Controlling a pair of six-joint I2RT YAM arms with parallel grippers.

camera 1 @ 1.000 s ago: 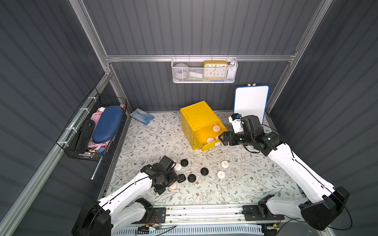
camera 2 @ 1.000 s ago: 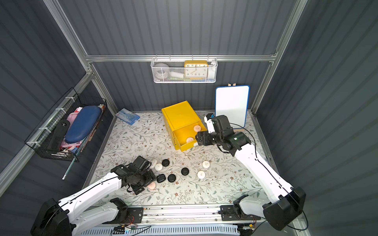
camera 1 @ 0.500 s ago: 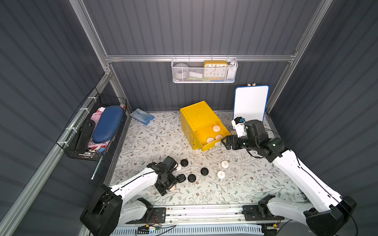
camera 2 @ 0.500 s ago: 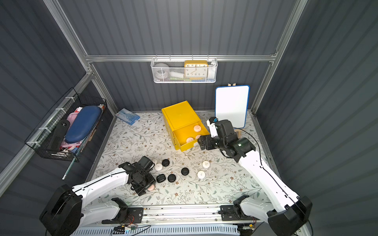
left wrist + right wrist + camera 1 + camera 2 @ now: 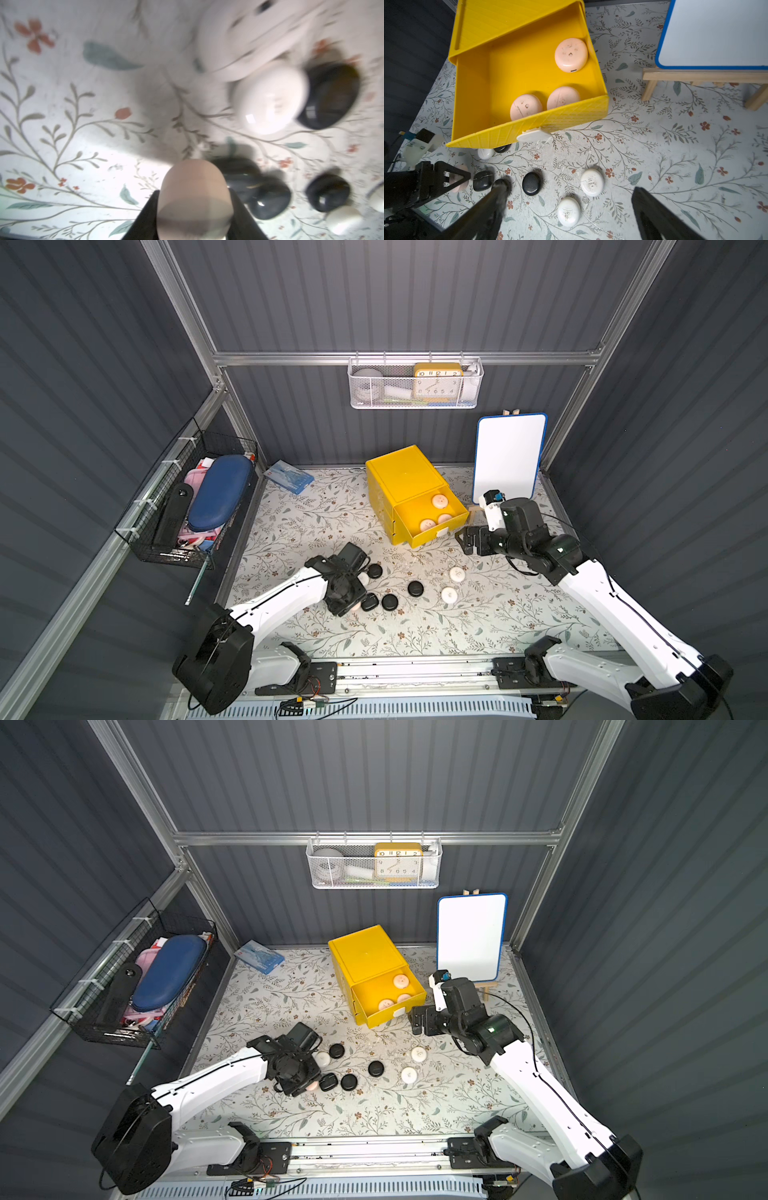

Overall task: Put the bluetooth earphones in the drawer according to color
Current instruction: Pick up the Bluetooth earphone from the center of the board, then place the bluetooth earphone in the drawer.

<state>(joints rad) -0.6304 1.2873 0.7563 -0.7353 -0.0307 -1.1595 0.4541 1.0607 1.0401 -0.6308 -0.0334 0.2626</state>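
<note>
My left gripper [image 5: 352, 605] is shut on a pale pink earphone case [image 5: 194, 197], low over the mat. Beside it lie several black cases [image 5: 415, 588] [image 5: 268, 197] and a white one [image 5: 270, 101]. Two more white cases [image 5: 456, 573] [image 5: 591, 182] lie further right. The yellow drawer [image 5: 436, 531] is pulled out, with three pink cases [image 5: 571, 54] inside. In front of the drawer and to its right, my right gripper [image 5: 467, 540] hangs open and empty; in its wrist view the fingertips [image 5: 502, 184] frame the white cases.
A whiteboard on a wooden easel [image 5: 509, 456] stands behind my right arm. A blue packet [image 5: 289, 477] lies at the back left. A black wire basket [image 5: 199, 506] hangs on the left wall, and a white basket with a clock [image 5: 415, 383] on the back wall.
My left gripper has closed on the pink case by the black ones. My right gripper has drawn back from the drawer front and opened wider.
</note>
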